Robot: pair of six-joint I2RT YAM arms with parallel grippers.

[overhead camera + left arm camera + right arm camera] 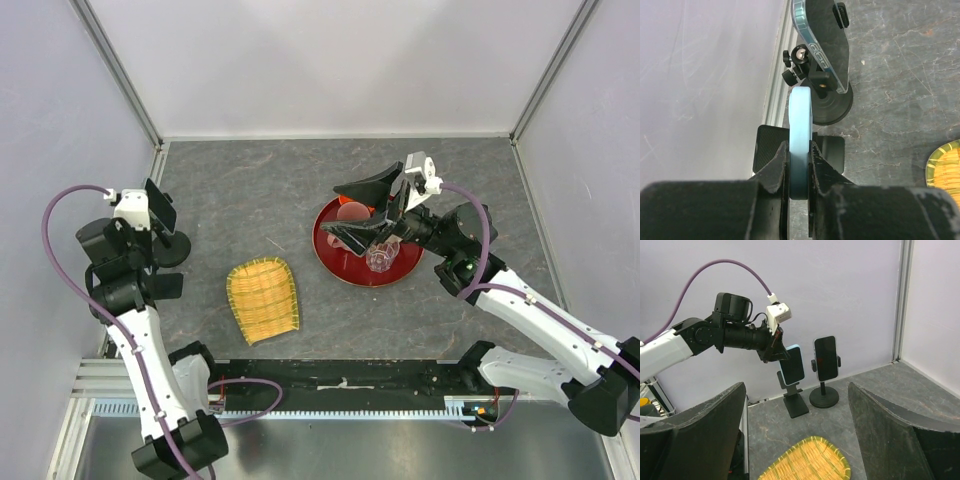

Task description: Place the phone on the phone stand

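We see the left fingers [772, 172] closed narrowly on the upper end of the light-blue phone [792, 365]. They pinch its two flat faces and hold it upright, directly above the black folding phone stand [795, 402] at the far left of the tabletop [250, 190]. From these views we cannot tell whether the phone's lower edge touches the stand's ledge or hangs just clear of it. We judge the phone to be a stiff, flat slab of moderate weight. Its case looks smooth and could slide in a pinch, and the screen would not take a drop well. A grip across the faces near one end, as here, seems right because it leaves the back free to lean on the rest. The right fingers [890, 430] stand wide apart and hold nothing, hovering over the red plate [335, 268]. We count two phones and two stands: the second phone [826, 357] is clamped in the round-based stand [824, 397] just beside the first. There is also one woven mat [263, 298] and one plate.
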